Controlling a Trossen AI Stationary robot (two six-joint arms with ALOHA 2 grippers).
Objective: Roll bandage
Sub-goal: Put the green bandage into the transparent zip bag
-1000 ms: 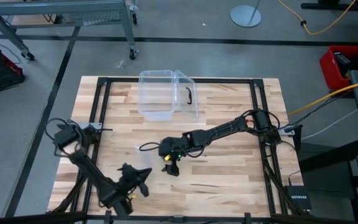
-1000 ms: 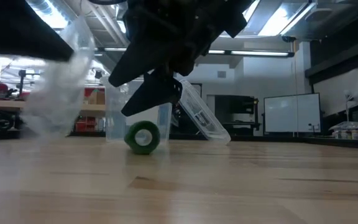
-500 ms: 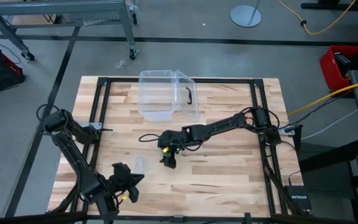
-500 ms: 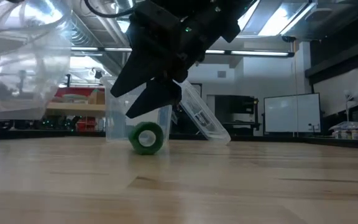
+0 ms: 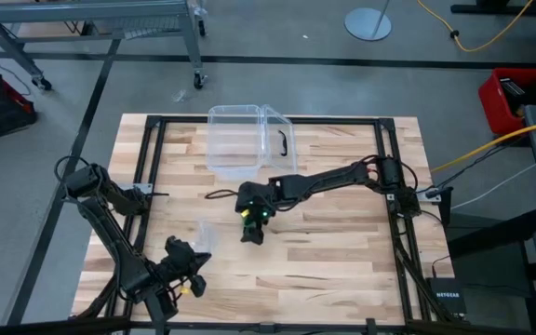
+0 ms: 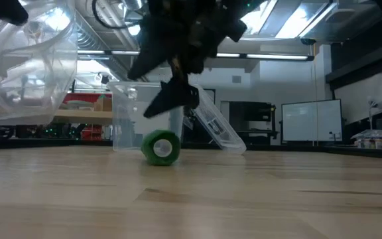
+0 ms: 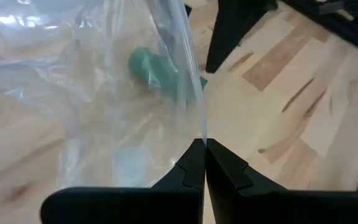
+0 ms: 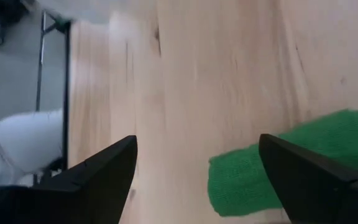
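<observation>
Green bandage already rolled into a stubby cylinder, right gripper poised open above it.

Nearest, at the table's near-left corner, the left gripper (image 7: 204, 163) is pinched closed on a clear wrapper (image 7: 104, 106). Mid-table, the bandage (image 6: 160, 147) rests on its side on the wood, just under the right gripper (image 5: 252, 226), whose fingers stand wide apart and touch nothing. Farthest is a clear box (image 5: 249, 140). To finish well, the right gripper should probably descend straight, straddle the roll evenly and close gently so it neither rolls off nor unwinds.
</observation>
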